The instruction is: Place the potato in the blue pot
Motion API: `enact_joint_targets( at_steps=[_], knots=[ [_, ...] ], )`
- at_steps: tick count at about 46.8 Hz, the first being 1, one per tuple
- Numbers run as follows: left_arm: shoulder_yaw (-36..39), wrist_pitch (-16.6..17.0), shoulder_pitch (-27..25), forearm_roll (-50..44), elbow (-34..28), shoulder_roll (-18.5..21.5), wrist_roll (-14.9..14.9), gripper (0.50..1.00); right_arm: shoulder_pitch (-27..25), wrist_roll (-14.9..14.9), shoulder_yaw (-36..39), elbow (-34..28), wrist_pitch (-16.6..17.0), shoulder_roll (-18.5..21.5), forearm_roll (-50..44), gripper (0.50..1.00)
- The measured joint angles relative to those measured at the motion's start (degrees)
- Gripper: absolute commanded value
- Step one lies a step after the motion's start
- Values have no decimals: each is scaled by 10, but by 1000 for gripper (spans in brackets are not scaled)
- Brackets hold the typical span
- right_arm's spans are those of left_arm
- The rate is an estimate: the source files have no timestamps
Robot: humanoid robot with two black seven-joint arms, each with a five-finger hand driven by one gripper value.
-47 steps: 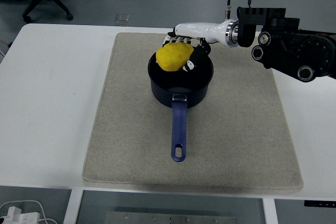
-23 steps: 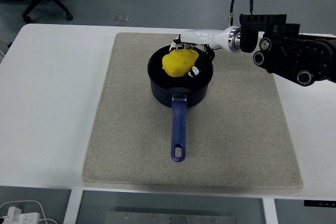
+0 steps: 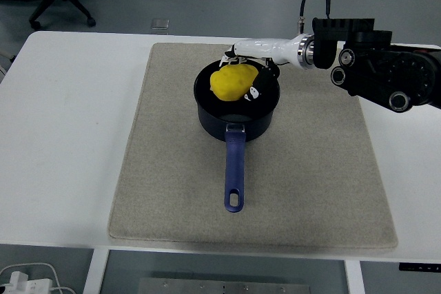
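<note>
The right robot hand (image 3: 249, 72) reaches in from the right with its fingers curled around the yellow potato (image 3: 233, 82), holding it inside the mouth of the blue pot (image 3: 238, 111), which sits on a beige mat (image 3: 172, 170) on the white table (image 3: 62, 115), handle pointing near.

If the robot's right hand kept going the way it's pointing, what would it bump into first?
The right hand points left across the blue pot, gripping the yellow potato. Going straight on, it would probably meet the pot's far-left rim first, then only the grey mat. Its height above the rim is hard to judge.
</note>
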Motion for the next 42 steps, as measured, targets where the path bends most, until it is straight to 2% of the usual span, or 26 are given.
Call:
enact_joint_targets(
  at_steps=[8, 28, 35, 42],
  knots=[
    [0, 0, 0, 0, 0, 0, 0, 996, 0, 1, 0, 1, 0, -1, 0, 879],
    [0, 0, 0, 0, 0, 0, 0, 996, 7, 7, 10, 14, 6, -14, 2, 883],
    [0, 0, 0, 0, 0, 0, 0, 996, 5, 7, 50, 14, 7, -40, 8, 885],
    [0, 0, 0, 0, 0, 0, 0, 996, -2, 7, 85, 19, 6, -70, 77, 885]
  ],
)
